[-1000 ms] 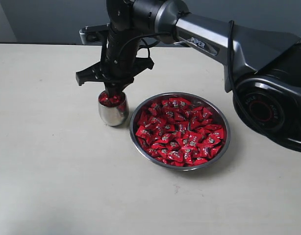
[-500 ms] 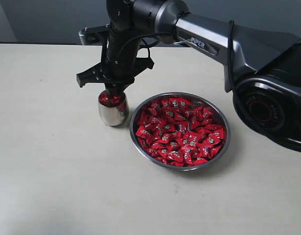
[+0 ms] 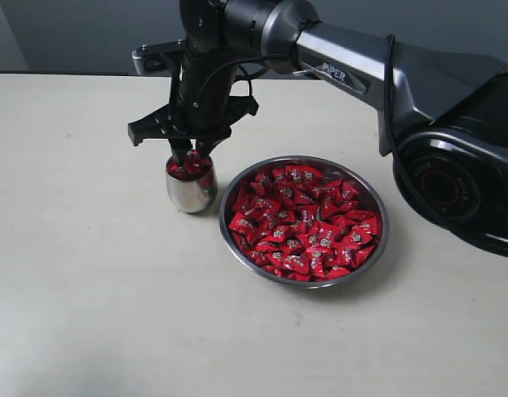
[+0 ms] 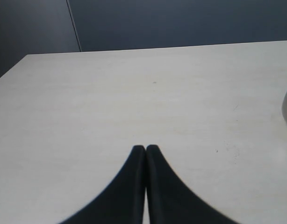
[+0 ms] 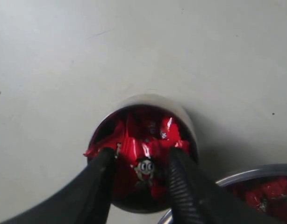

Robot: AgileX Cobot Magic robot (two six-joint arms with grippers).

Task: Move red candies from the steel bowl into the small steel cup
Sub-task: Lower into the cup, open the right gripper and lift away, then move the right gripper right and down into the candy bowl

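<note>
Where the right arm reaches across the middle, right gripper [image 3: 192, 151]: fingers parted, tips down at the mouth of the small steel cup [image 3: 190, 192], one of the red candies [image 5: 143, 168] lying between them
Left gripper [image 4: 146, 149]: fingers pressed together tip to tip, high over the table [image 4: 87, 102]
Cup: upright, heaped to the brim with red wrappers, just left of the steel bowl [image 3: 224, 217] in the exterior view; touching or not, cannot tell
Bowl: flat on the table, its floor covered by a crowded layer of candies
Table: pale off-white, matt, faintly speckled
Room: dark blue-grey wall [image 3: 72, 33] behind the far table edge, with a vertical seam in the left wrist view
</note>
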